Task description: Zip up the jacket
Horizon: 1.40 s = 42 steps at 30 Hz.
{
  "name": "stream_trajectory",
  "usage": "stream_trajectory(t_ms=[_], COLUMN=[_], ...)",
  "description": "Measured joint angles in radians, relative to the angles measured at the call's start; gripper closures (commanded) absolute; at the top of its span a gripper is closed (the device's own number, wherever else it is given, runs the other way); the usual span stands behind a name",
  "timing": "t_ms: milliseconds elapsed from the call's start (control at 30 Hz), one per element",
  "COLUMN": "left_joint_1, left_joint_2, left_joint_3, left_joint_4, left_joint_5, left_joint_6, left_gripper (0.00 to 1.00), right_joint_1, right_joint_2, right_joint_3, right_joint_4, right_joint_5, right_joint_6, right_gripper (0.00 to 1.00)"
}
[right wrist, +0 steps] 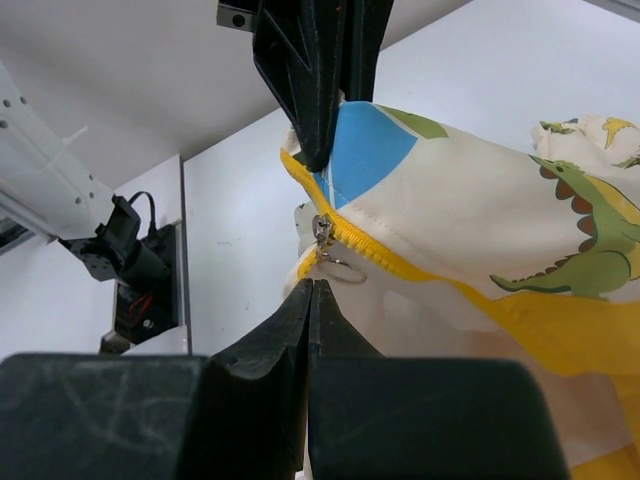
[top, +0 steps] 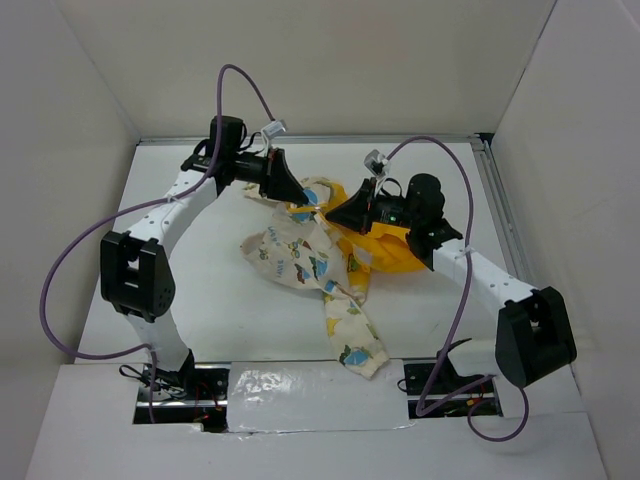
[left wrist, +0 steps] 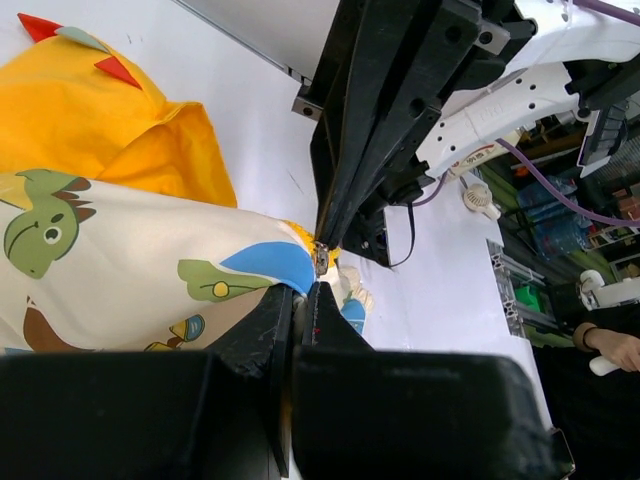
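The jacket (top: 300,255) lies crumpled mid-table, cream with dinosaur prints, its yellow hood (top: 385,250) to the right. My left gripper (top: 303,197) is shut on the jacket's edge beside a blue print; in the left wrist view (left wrist: 298,292) cloth sits between its tips. My right gripper (top: 333,214) faces it from the right. In the right wrist view (right wrist: 312,285) it is shut, its tips on the yellow zipper tape just below the metal slider (right wrist: 322,230) and ring pull (right wrist: 345,268). The slider also shows in the left wrist view (left wrist: 322,258).
White walls enclose the white table (top: 220,290) on three sides. An aluminium rail (top: 497,200) runs along the right edge. Purple cables (top: 60,270) loop off both arms. One sleeve (top: 355,335) trails toward the near edge.
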<state>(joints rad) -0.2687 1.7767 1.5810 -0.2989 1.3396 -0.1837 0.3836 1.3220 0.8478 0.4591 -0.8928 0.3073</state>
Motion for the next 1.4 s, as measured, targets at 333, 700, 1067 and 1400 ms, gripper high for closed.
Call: stream_trajectory(t_ms=[333,700,1067,1400], left_joint_1=[0.004,0.004,0.004,-0.004], left_joint_2=[-0.007,-0.008,-0.007,0.006], left_joint_3=[-0.006,0.007,0.050,0.065], left_joint_4=[-0.001,-0.024,-0.068,-0.084], left_joint_5=[0.001,0.011,0.055,0.087], left_joint_6=[0.027,0.081,0.129,0.136], left_gripper=[1.00,1.00,1.00,1.00], right_joint_1=[0.000,-0.069,-0.074,-0.057], right_joint_2=[0.030,0.045,0.071,0.207], right_joint_3=[-0.001,-0.032,0.026,0.133], right_joint_4=[-0.002,0.006,0.019,0.085], right_joint_5=[-0.009,0.036,-0.139,-0.159], right_joint_6=[0.048,0.103,0.147,0.248], right_gripper=[0.74,0.39,0.23,0.21])
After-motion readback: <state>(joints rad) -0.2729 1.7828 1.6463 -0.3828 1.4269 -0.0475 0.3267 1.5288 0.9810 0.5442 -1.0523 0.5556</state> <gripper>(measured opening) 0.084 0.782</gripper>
